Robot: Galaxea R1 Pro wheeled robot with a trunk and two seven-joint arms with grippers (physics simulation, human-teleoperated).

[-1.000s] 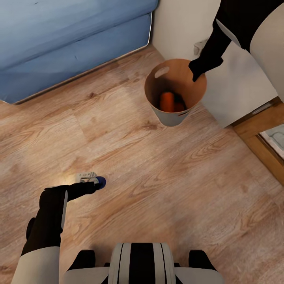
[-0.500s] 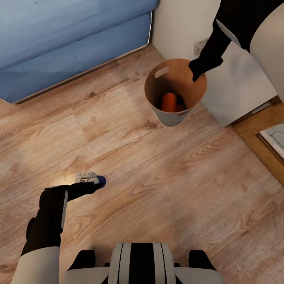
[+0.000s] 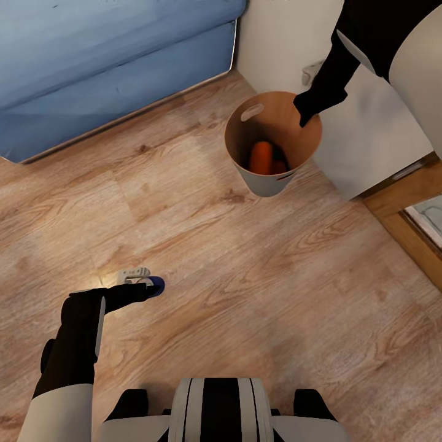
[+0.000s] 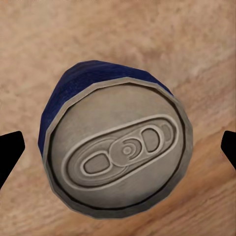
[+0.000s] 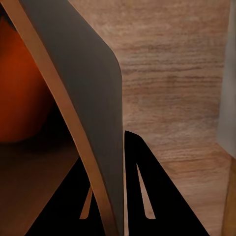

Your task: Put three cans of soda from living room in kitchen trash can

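A blue can of soda (image 3: 157,285) with a silvery top (image 4: 120,155) stands upright on the wooden floor. My left gripper (image 3: 142,281) hangs over it, open, its black fingertips (image 4: 11,152) wide apart on either side of the can without touching it. The trash can (image 3: 270,181), brown inside and pale grey outside, is ahead, just right of centre. My right gripper (image 3: 304,118) is shut on its rim, one finger (image 5: 140,187) outside the wall (image 5: 83,83) and one inside. An orange can of soda (image 3: 260,158) lies in the bin, with another orange one (image 3: 280,167) beside it.
A blue sofa (image 3: 110,55) spans the far left. A white cabinet (image 3: 368,141) stands right behind the bin, with a wooden frame (image 3: 405,212) at the right edge. Open wood floor (image 3: 258,294) lies between the blue can and the bin.
The orange can has shifted slightly inside the bin. Both arms and the blue can stay where they were.
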